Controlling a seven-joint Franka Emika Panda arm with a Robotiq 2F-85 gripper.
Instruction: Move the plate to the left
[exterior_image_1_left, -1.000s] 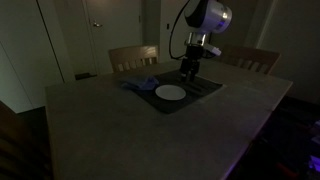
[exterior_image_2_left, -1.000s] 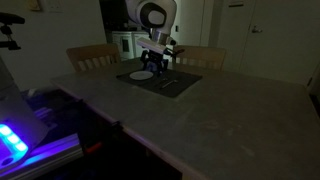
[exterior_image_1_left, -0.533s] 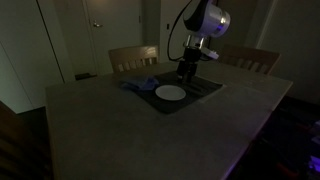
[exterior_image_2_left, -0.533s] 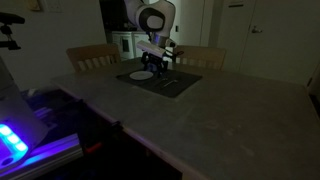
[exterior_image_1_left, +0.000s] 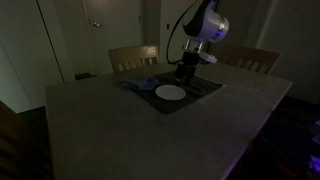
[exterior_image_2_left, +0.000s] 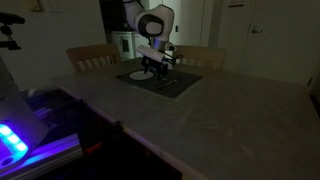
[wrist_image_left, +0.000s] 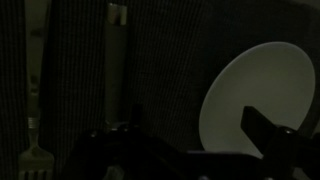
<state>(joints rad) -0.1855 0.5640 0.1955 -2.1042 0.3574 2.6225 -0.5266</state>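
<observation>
A small white round plate (exterior_image_1_left: 171, 92) lies on a dark placemat (exterior_image_1_left: 205, 88) at the far side of the table, also in the exterior view (exterior_image_2_left: 143, 74) and at the right of the wrist view (wrist_image_left: 255, 95). My gripper (exterior_image_1_left: 185, 72) hangs low over the mat just beside the plate's edge, also in the exterior view (exterior_image_2_left: 157, 66). In the wrist view the gripper (wrist_image_left: 190, 122) is open, its right finger over the plate and its left finger over the mat. It holds nothing.
A fork (wrist_image_left: 33, 150) and a knife (wrist_image_left: 117, 60) lie on the mat left of the plate in the wrist view. A bluish cloth (exterior_image_1_left: 138, 85) sits at the mat's end. Two wooden chairs (exterior_image_1_left: 133, 57) stand behind the table (exterior_image_1_left: 150, 135).
The arm's upper body has tilted and shifted slightly toward the plate; the gripper stays low beside it. The plate has not moved.
</observation>
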